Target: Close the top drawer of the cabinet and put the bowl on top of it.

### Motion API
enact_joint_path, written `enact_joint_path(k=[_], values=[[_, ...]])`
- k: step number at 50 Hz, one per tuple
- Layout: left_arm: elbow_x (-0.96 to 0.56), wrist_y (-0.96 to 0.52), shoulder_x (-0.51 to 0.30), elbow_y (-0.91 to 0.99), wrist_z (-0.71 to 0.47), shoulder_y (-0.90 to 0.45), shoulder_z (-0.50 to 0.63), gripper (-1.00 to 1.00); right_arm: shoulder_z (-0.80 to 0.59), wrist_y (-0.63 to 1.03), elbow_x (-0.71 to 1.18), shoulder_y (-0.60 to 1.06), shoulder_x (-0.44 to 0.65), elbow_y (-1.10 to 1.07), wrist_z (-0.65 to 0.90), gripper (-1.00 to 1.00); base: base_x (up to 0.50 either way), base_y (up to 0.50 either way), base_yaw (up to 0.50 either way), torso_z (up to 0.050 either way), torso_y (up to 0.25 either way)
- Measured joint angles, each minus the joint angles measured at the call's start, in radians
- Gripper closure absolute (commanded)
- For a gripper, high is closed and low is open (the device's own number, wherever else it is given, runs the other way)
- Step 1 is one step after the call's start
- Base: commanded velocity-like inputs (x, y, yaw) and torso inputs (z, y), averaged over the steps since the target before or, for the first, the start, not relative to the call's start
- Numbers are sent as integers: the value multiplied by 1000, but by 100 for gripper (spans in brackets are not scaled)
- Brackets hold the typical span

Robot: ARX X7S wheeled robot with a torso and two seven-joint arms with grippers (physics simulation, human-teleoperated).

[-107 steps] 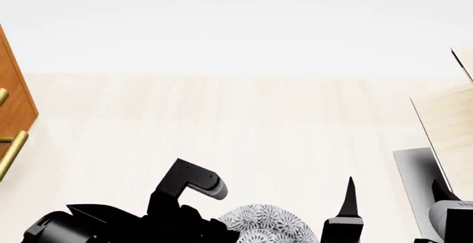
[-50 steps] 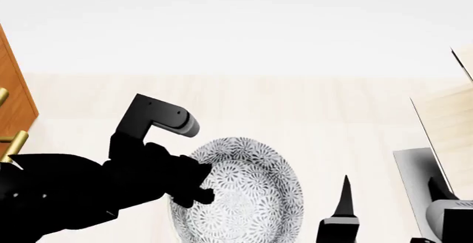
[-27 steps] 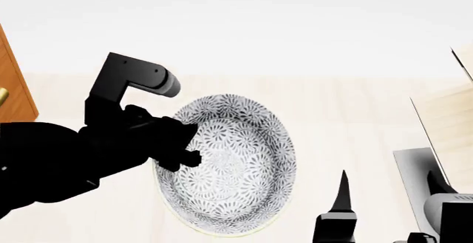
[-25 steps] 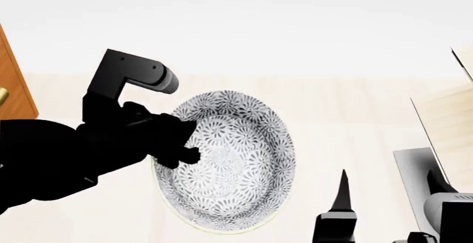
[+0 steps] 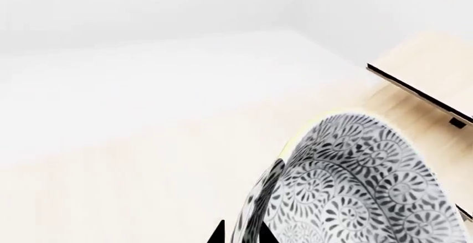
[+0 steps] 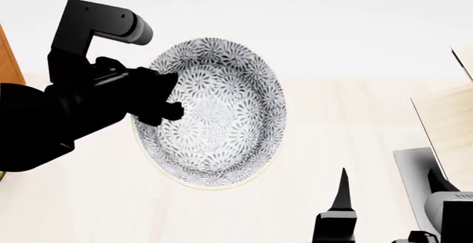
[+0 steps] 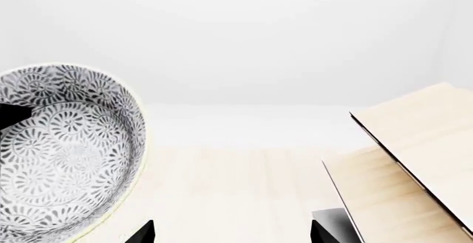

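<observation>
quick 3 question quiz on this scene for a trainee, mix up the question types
1. True or false: the bowl is resting flat on the floor.
2. Which gripper holds the bowl? A) left gripper B) right gripper C) both
3. Fill in: in the head view, the sliver of reddish-brown cabinet shows at the ___ edge.

Key
1. False: it is held up, tilted so its patterned inside faces the head camera.
2. A: the left fingers pinch its rim; the right gripper sits low and apart, its fingers spread with nothing between them.
3. Left.
</observation>
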Motion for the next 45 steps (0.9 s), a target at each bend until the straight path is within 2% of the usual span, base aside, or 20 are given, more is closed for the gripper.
enact_joint_path(k=[45], values=[[-117, -10, -62, 63, -243, -126, -172, 100, 5, -20, 0, -15, 11, -8, 0, -100, 0, 0, 0, 0, 0]])
